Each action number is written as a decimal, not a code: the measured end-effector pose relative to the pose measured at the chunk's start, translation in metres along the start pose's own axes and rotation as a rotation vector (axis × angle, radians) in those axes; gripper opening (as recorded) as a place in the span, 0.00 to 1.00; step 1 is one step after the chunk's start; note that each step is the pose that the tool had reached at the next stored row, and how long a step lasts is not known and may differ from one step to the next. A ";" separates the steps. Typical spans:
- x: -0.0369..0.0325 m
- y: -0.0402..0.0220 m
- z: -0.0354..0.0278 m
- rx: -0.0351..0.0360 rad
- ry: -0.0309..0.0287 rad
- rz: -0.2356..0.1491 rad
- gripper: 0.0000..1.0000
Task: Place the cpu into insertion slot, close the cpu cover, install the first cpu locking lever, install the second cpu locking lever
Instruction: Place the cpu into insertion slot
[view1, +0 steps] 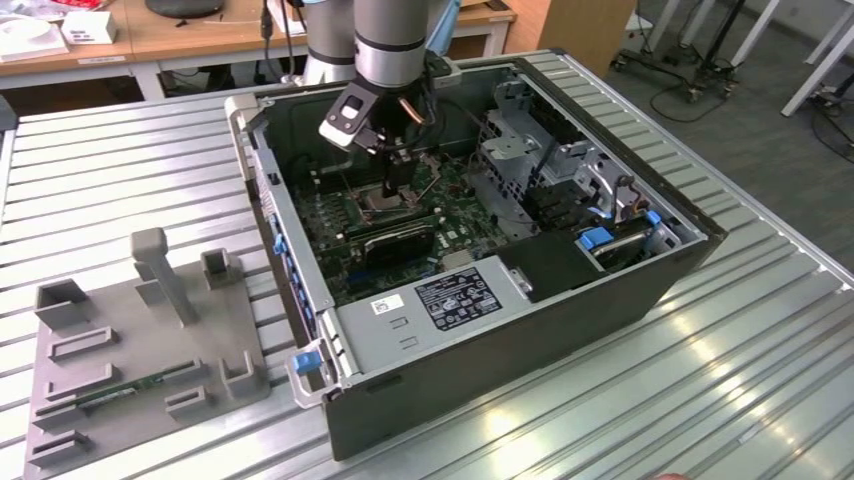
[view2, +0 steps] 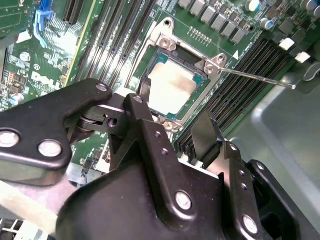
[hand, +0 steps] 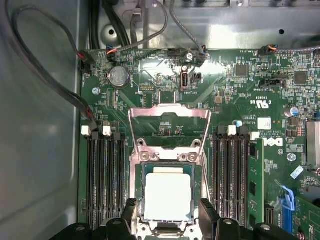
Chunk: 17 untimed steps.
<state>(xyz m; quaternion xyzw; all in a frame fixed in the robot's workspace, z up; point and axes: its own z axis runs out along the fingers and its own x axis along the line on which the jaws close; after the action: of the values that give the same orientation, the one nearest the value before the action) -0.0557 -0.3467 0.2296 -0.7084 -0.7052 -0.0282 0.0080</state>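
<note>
The cpu (hand: 167, 196) lies in the slot (view2: 186, 54). My tool (hand: 168, 206) is partly open over it and holds nothing. The cover (hand: 169, 109) is not shut yet.

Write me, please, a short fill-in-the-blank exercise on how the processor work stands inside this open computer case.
1. The black-rimmed square insertion slot holds the small, flat, silver-grey square ____.
2. The thin silver metal cpu cover lies flipped back, its window showing the ____ circuit board.
3. The black gripper straddles the slot with its jaws ____.
Missing words: cpu; green; open.
</note>
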 end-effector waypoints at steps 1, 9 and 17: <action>0.0000 0.0000 0.0000 0.0025 0.0000 0.000 0.60; 0.0000 0.0031 0.0009 0.0101 0.0001 0.001 0.60; 0.0000 0.0056 0.0019 0.0101 0.0000 0.001 0.60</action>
<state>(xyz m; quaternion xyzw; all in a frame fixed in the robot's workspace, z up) -0.0500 -0.3466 0.2278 -0.7085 -0.7051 -0.0246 0.0116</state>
